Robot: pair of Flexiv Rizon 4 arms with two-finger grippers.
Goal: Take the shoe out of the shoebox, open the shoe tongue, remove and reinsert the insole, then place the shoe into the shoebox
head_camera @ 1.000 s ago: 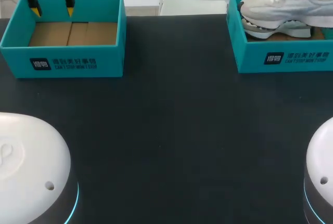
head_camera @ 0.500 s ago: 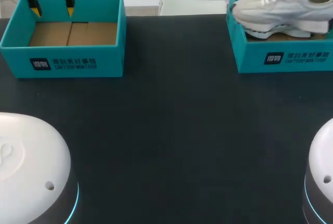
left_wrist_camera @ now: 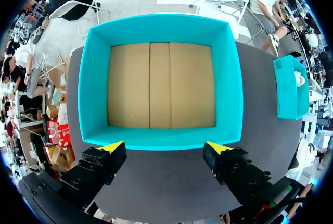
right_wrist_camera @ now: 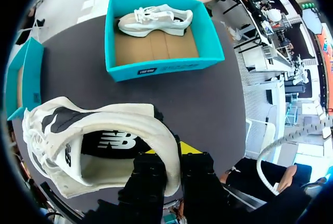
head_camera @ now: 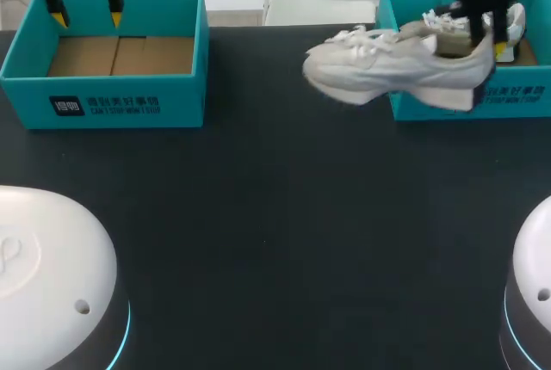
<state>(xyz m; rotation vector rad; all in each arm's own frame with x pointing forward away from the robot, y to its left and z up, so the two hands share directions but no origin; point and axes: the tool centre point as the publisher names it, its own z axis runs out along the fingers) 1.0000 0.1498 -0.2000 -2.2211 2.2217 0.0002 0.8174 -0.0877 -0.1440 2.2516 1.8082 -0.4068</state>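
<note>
Desk: the dark desk (head_camera: 275, 215) nearest you was bare where the shoe would land.
Shoe: a second before, the pale shoe (head_camera: 387, 64) was already held up above the right shoebox (head_camera: 525, 95). Now you had it lifted out and carried across the box's left wall, toe leading, hanging over the desk and touching nothing below.
Right hand: your right hand (right_wrist_camera: 174, 161) was clamped on the heel, one finger inside the shoe's opening and one outside it, with the heel wall pinched between.
Meaning: I judge the first step, taking the shoe out, was all but done. It remained for you to set the shoe down before opening the tongue.
Right shoebox: a second shoe (right_wrist_camera: 153, 18) lay on its side against the far wall, on the cardboard floor.
Left shoebox: the left shoebox (head_camera: 112, 103) showed only its cardboard floor.
Left hand: your left hand (head_camera: 86, 17) had not moved in that second. It hung over the far wall of the left shoebox, fingers spread wide and holding nothing.
Count: two shoes, one held and one boxed; two teal shoeboxes; two hands, one loaded and one free.
</note>
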